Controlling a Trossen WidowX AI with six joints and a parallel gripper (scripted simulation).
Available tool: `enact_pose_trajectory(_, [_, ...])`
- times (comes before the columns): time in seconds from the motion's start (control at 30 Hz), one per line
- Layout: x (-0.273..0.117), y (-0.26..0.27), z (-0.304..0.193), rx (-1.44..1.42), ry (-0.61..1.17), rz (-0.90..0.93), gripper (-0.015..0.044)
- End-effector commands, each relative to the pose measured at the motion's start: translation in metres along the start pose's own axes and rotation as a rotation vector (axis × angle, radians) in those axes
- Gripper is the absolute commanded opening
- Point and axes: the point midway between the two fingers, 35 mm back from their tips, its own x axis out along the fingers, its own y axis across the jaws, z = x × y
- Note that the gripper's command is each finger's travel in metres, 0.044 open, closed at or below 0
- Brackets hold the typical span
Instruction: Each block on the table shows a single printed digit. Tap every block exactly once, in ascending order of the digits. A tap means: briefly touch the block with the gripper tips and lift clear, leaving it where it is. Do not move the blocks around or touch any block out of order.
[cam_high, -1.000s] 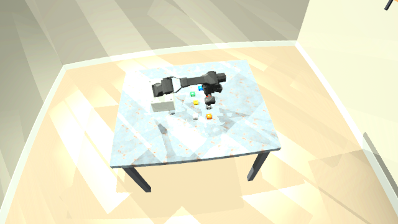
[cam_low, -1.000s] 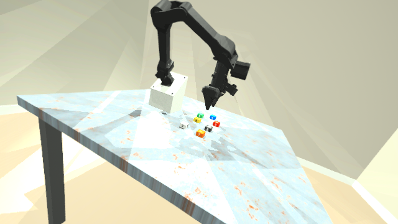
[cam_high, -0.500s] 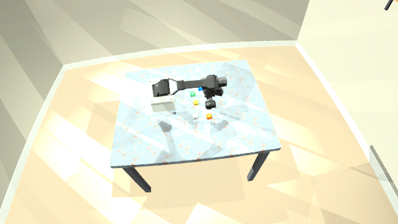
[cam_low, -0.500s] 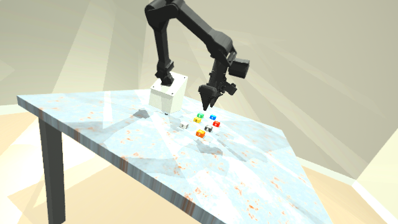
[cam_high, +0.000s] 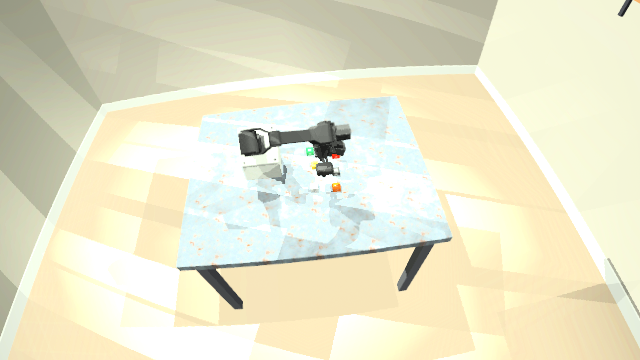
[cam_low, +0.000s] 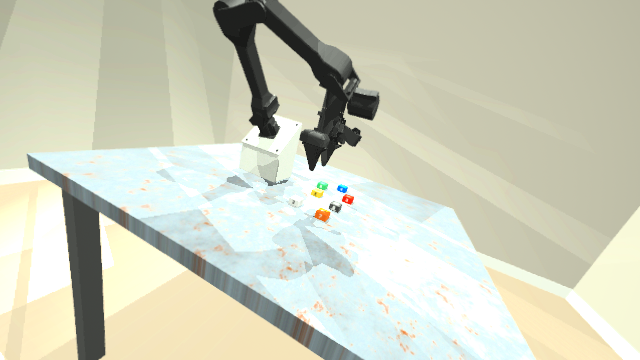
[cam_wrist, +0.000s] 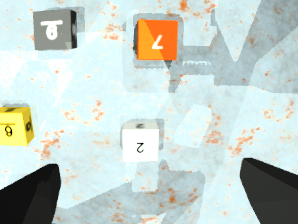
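Observation:
My gripper (cam_low: 318, 167) (cam_wrist: 153, 172) is open and empty, above the table. In the wrist view the white block (cam_low: 295, 202) (cam_wrist: 140, 147), digit 2, lies between and a little beyond the fingertips. The orange block (cam_high: 336, 187) (cam_low: 322, 215) (cam_wrist: 162, 42) shows 7. The grey block (cam_low: 335, 206) (cam_wrist: 47, 31) and the yellow block (cam_low: 317, 193) (cam_wrist: 12, 127) show underlined digits, 6 or 9, upside down in the wrist view. The green block (cam_high: 309, 151) (cam_low: 322, 186), blue block (cam_low: 342, 188) and red block (cam_high: 335, 156) (cam_low: 348, 199) have digits too small to read.
The blocks stand apart on the marbled table (cam_high: 235, 220) (cam_low: 240, 210). The arm's white base (cam_high: 260, 170) (cam_low: 260, 157) stands beside the group. In the top view the arm hides the blue and grey blocks. Shadows fall across the table.

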Motion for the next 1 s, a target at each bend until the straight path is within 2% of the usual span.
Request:
enact_pose_trajectory(0.0, [0.001, 0.003, -0.031, 0.008, -0.006, 0.000, 0.0400])
enact_pose_trajectory(0.13, [0.001, 0.003, -0.031, 0.008, -0.006, 0.000, 0.0400])
enact_pose_trajectory(0.2, [0.012, 0.003, -0.029, 0.009, -0.006, 0.003, 0.0348])
enact_pose_trajectory(0.37, [0.080, 0.002, -0.030, 0.009, -0.006, -0.002, 0.0216])
enact_pose_trajectory(0.6, [0.082, 0.002, -0.030, 0.008, -0.006, -0.003, 0.0032])
enact_pose_trajectory(0.97, [0.082, 0.002, -0.030, 0.008, -0.006, -0.003, 0.0020])
